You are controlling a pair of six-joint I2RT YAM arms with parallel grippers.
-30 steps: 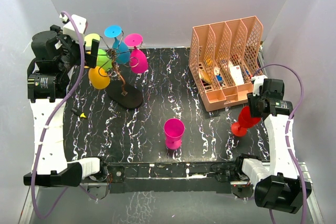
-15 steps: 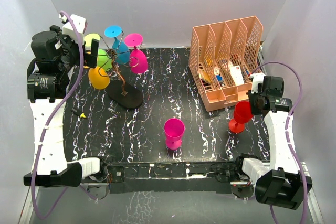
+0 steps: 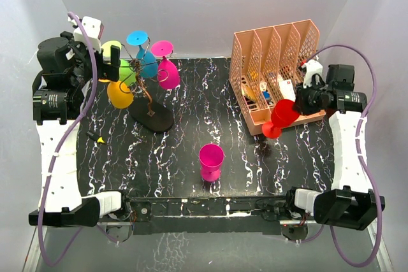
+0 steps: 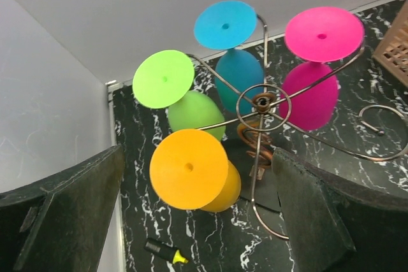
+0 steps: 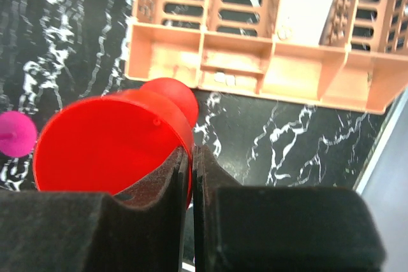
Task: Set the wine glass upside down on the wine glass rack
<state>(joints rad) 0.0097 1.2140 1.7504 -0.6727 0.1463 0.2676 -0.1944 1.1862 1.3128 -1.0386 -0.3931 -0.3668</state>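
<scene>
**Q:** What do the fingers hold?
**A:** The right fingers [image 5: 180,179] are pinched shut on the rim of the red wine glass [image 5: 108,141], one inside the bowl and one outside. The left fingers [image 4: 70,214] stand wide apart and empty, just above the wine glass rack [image 4: 262,101].

**Q:** Where is the glass relative to that rack?
**A:** Well apart from it, toward the right arm's side. It is tilted and clear of the worktop [image 3: 191,103], with its shadow below.

**Q:** What stage is this?
**A:** Judged early to middle: the grasp is made and the glass is raised. Left to do: carry it to the rack, turn the bowl downward, seat the stem in the free wire arm [image 4: 382,116], and release. Already hung upside down are an orange glass [image 4: 189,169], a green glass [image 4: 164,79], a blue glass [image 4: 225,25] and a magenta glass [image 4: 322,33]. A pink glass [image 3: 211,160] stands upright between the rack and the red one.

**Q:** Materials and shapes?
**A:** The glass looks like smooth opaque plastic, with a round bowl, a short stem and a disc foot. The rack is thin bent wire with curled ends, on a post over a black disc. The worktop is black with white veining.
</scene>
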